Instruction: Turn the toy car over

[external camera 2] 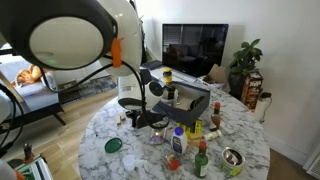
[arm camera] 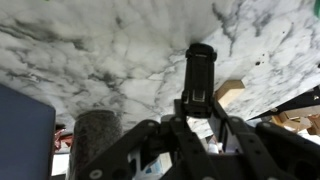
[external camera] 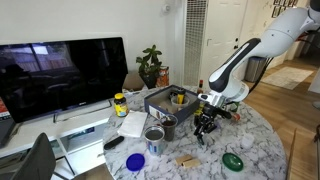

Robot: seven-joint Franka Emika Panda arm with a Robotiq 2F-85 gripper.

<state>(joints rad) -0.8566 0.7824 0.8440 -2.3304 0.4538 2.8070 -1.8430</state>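
Round marble table (external camera: 262, 140) fills the scene, and the widest bare stretch lies on the far side of the arm (external camera: 245, 55) from the clutter, running out to the rim. The TV (external camera: 60, 75) stands off the table beyond the opposite edge. The arm reaches down from high up and plants the gripper (external camera: 206, 124) near mid-table, with the clutter close on one side. The grey bin (external camera: 150, 99) sits just beside it, walls up, with something yellow and other bits inside that are too small to name. The can (external camera: 154, 135) stands upright in front of the bin, mouth open, contents not readable. The yellow-lidded jar (external camera: 120, 103) is upright near the rim on the TV side. In an exterior view a knot of bottles (external camera 2: 178, 142) crowds one edge, leaving little room there. The green lid (external camera: 233, 160) lies flat close to the rim, alone on the bare stretch, and the blue lid (external camera: 136, 160) lies flat by the can. The toy car (external camera: 204, 133) shows as a small dark lump right at the gripper tips. In the wrist view the dark toy car between the fingers points at open marble with a pale block (arm camera: 228, 92) just beside it. The fingers are clamped on the car.
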